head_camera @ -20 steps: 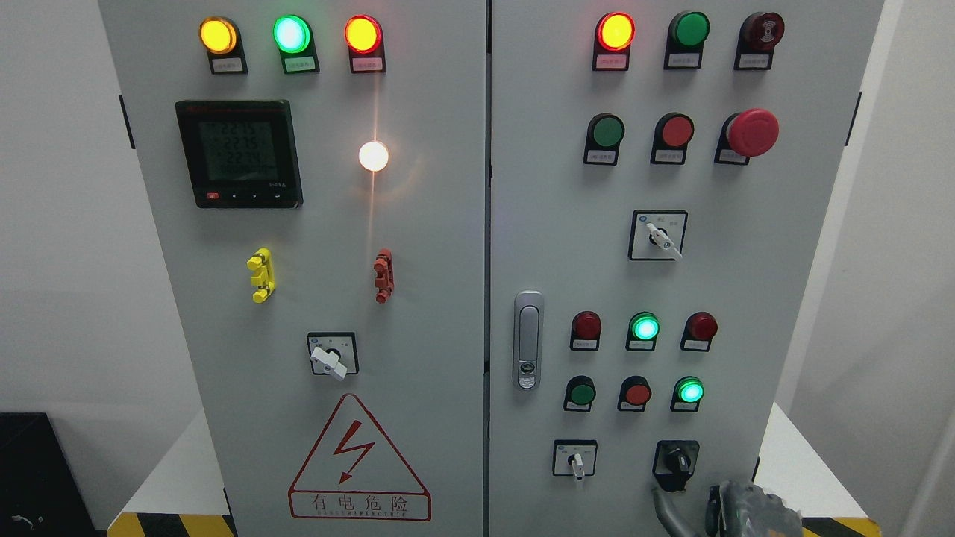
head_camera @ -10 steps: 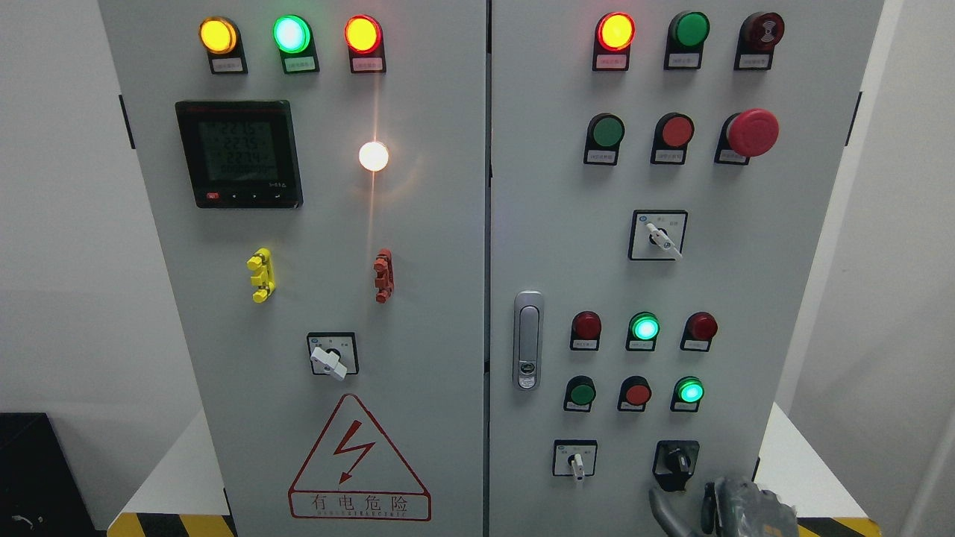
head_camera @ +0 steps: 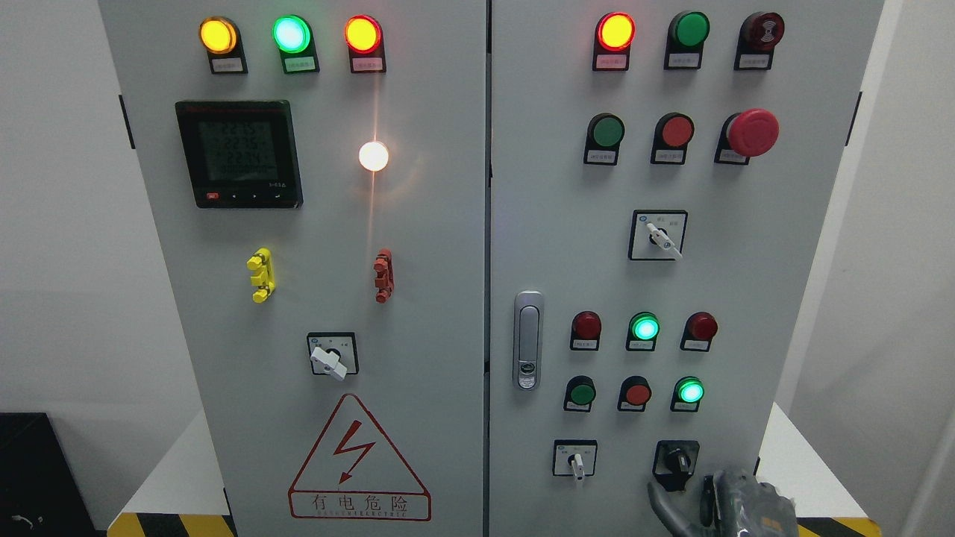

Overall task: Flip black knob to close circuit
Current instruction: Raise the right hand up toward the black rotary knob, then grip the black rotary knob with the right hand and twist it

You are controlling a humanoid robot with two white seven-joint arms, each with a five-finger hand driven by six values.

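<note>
The black knob (head_camera: pixel 677 461) sits in a black square plate at the lower right of the grey cabinet's right door (head_camera: pixel 746 298), its handle tilted a little left of upright. My right hand (head_camera: pixel 712 507) rises from the bottom edge just below the knob. Its grey fingers (head_camera: pixel 666 503) are spread, with one fingertip just under the knob's plate, and they hold nothing. The left arm does not show.
A white rotary switch (head_camera: pixel 574 462) sits left of the knob. Above it are red and green push buttons and lit green lamps (head_camera: pixel 644 328). A door latch (head_camera: pixel 528 339) stands near the door seam. A red mushroom stop button (head_camera: pixel 752 133) is at the upper right.
My right hand has risen and shifted slightly left, bringing its fingers closer beneath the black knob. The knob itself has not turned.
</note>
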